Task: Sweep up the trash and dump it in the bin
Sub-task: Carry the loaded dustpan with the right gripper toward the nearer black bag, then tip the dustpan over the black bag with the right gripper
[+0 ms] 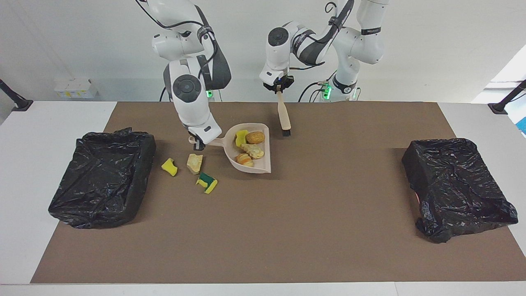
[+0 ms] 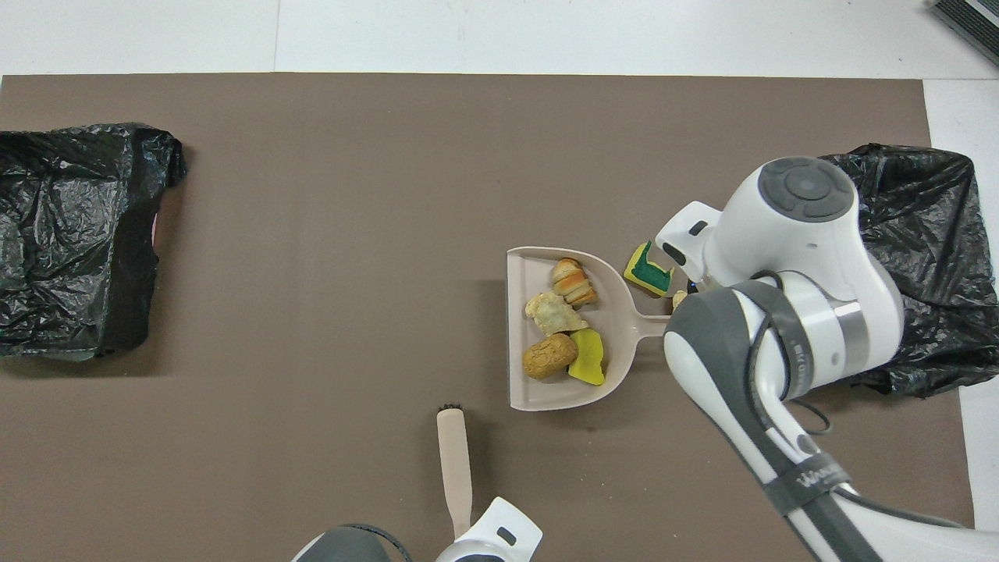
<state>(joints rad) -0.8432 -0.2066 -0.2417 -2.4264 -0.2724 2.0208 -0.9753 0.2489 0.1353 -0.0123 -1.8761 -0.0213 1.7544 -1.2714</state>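
My right gripper [image 1: 199,144] is shut on the handle of the beige dustpan [image 1: 263,163], which hangs just above the mat. Several trash pieces [image 1: 249,147] lie in the dustpan [image 2: 533,389]: a yellow sponge, a brown chunk and two tan bread-like bits [image 2: 556,314]. On the mat beneath my right gripper lie a yellow sponge piece [image 1: 169,166], a tan chunk [image 1: 194,163] and a yellow-green sponge [image 1: 206,182], which also shows from above [image 2: 649,269]. My left gripper [image 1: 279,88] is shut on the beige brush [image 1: 283,115], which hangs bristles down above the mat beside the pan [image 2: 455,464].
A black-bagged bin [image 1: 102,176] stands at the right arm's end of the brown mat, close to the loose scraps, and my right arm partly covers it [image 2: 933,226] from above. A second black-bagged bin [image 1: 456,187] stands at the left arm's end [image 2: 70,234].
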